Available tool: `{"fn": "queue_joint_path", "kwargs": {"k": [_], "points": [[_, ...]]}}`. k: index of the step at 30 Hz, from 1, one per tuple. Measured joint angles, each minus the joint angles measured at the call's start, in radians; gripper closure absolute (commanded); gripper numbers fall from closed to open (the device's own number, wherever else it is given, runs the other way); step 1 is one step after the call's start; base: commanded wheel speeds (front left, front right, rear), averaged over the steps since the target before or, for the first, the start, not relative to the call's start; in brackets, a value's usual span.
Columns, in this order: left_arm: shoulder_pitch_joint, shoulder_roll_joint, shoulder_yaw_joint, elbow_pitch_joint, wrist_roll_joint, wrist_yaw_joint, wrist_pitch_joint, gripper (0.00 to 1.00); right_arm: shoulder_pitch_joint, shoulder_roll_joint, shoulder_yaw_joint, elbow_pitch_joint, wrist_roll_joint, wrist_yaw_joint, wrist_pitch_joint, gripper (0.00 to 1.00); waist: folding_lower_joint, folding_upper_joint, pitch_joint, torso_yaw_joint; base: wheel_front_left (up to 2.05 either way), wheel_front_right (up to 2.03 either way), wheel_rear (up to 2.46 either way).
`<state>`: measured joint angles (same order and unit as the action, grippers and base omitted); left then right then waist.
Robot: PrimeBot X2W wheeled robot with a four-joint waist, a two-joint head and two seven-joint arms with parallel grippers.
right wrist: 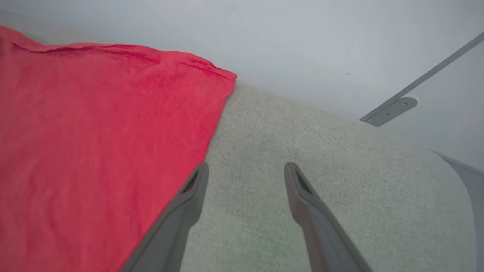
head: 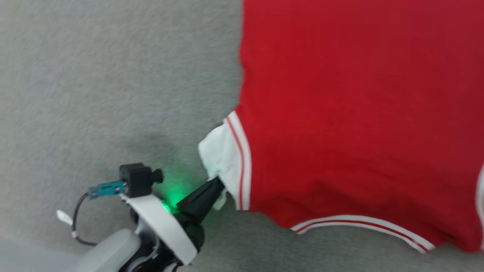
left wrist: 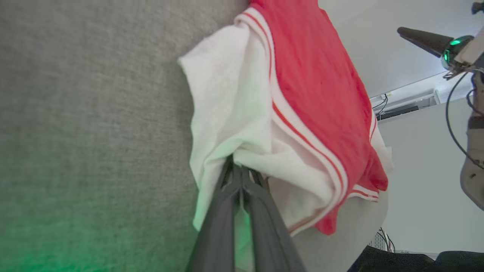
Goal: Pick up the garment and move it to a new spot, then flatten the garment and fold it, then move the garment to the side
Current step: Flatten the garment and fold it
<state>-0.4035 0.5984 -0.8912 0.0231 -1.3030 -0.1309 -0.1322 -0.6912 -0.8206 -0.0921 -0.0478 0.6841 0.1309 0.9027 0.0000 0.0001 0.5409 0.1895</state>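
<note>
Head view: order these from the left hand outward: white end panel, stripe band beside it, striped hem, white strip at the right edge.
1. White end panel: pinched in the left hand.
2. Stripe band: just right of the panel.
3. Striped hem: along the bottom right.
4. White strip: far right edge of the garment.

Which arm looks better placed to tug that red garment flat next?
Probably the left. The left gripper is shut on the white end panel of the garment, so it can pull; the right gripper hangs open over the grey surface, beside the red edge.
</note>
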Motion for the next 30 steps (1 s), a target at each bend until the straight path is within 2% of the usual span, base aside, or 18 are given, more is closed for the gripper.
{"fn": "queue_joint_path", "kwargs": {"k": [4,5,8,14,22,23,24,25,26,30], "points": [[-0.048,-0.026,-0.032,-0.028,0.014,0.000,-0.009,1.00,-0.205,0.010,0.073,0.178,-0.082,0.000,0.080,0.00,0.0000,0.0000,0.041,0.065,0.00,0.00,0.00],[-0.067,-0.031,-0.049,-0.050,0.018,0.000,-0.017,1.00,-0.281,0.017,0.099,0.259,-0.114,0.000,0.112,0.00,0.0000,-0.0001,0.060,0.097,0.00,0.00,0.00],[-0.096,-0.031,-0.079,-0.120,0.017,0.000,-0.035,1.00,-0.390,0.031,0.138,0.390,-0.160,0.000,0.140,0.00,0.0001,-0.0001,0.092,0.156,0.00,0.00,0.00],[-0.122,0.001,-0.113,-0.177,0.019,0.000,-0.050,1.00,-0.497,0.048,0.178,0.540,-0.226,0.000,0.135,0.00,0.0000,-0.0001,0.130,0.219,0.00,0.00,0.00],[-0.170,0.006,-0.164,-0.200,0.027,0.000,-0.062,1.00,-0.655,0.076,0.162,0.681,-0.300,0.000,0.192,0.00,0.0000,0.0000,0.180,0.249,0.00,0.00,0.00],[-0.176,0.007,-0.171,-0.199,0.027,0.000,-0.063,1.00,-0.666,0.083,0.162,0.691,-0.302,0.000,0.201,0.10,0.0000,0.0000,0.184,0.251,0.00,0.00,0.00],[-0.181,0.007,-0.177,-0.199,0.027,0.000,-0.063,1.00,-0.675,0.087,0.167,0.698,-0.303,0.000,0.213,0.60,0.0001,-0.0001,0.187,0.253,0.00,0.00,0.00],[-0.186,0.007,-0.181,-0.198,0.025,0.000,-0.067,1.00,-0.679,0.087,0.184,0.696,-0.304,0.000,0.222,0.90,0.0001,0.0000,0.189,0.253,0.00,0.00,0.00],[-0.190,0.009,-0.184,-0.198,0.024,0.000,-0.071,1.00,-0.683,0.087,0.195,0.694,-0.304,0.000,0.225,1.00,0.0001,-0.0001,0.191,0.253,0.00,0.00,0.00],[-0.201,0.015,-0.196,-0.194,0.017,0.000,-0.081,1.00,-0.689,0.097,0.216,0.694,-0.287,0.000,0.222,1.00,0.0001,-0.0001,0.195,0.247,0.00,0.00,0.00]]}}
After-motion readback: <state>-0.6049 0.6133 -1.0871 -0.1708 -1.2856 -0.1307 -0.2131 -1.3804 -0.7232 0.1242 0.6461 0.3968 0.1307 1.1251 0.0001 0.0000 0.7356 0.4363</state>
